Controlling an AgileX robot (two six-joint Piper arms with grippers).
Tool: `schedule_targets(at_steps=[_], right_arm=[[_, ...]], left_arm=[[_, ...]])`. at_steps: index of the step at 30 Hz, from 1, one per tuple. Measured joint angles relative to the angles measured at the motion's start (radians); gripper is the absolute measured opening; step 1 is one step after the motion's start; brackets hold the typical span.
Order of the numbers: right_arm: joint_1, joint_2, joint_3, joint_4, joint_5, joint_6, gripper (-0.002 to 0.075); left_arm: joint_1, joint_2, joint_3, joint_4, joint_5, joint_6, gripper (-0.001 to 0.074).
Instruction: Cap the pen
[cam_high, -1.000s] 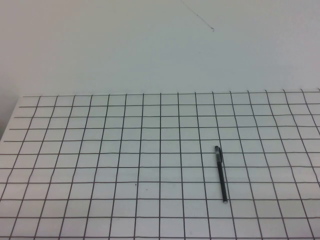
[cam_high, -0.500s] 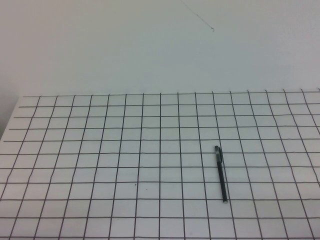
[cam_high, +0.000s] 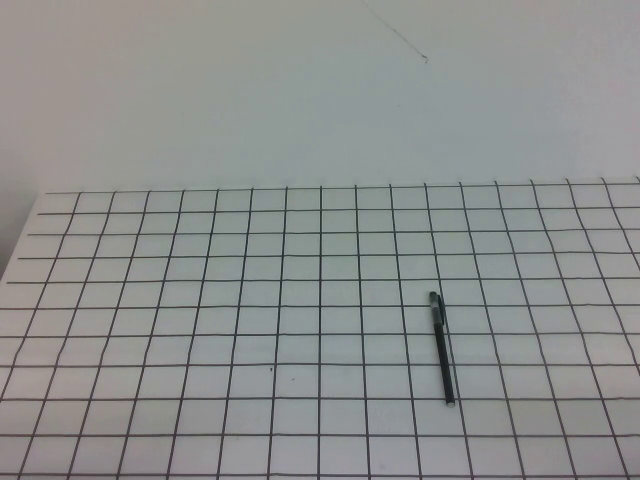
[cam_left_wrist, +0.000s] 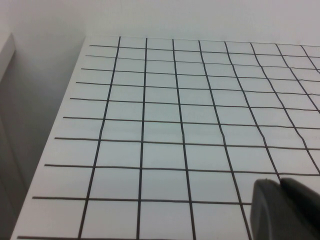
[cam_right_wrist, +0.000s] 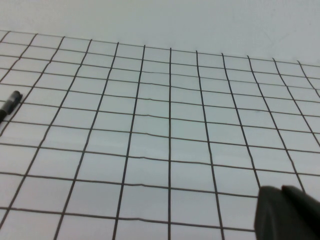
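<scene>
A: Where is the left gripper (cam_left_wrist: 285, 210)?

B: Only a dark blurred piece of it shows at the edge of its own wrist view, hanging over the gridded table (cam_left_wrist: 160, 135) near that table's left edge. It is shut. It does not show in the high view.

A: And the right gripper (cam_right_wrist: 287, 212)?

B: Much the same: a dark corner of it in its wrist view, above the grid. It is closed. Nothing is seen in either gripper.

A: Where is the pen (cam_high: 442, 348) from there?

B: Well apart from both. In the right wrist view only one dark end of the pen (cam_right_wrist: 10, 105) pokes in at the far side of the frame from the gripper. In the high view it lies flat on the table (cam_high: 200, 300), right of centre, running near to far along a grid line, thicker end farther from the robot. The left wrist view does not show it
</scene>
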Motion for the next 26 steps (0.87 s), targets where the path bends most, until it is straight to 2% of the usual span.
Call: schedule_targets(at_steps=[26], right_arm=[[0.0,0.0,0.0,0.0,0.002,-0.009,0.0]], left_arm=[[0.0,0.002,0.0,0.003,-0.012,0.035,0.0]])
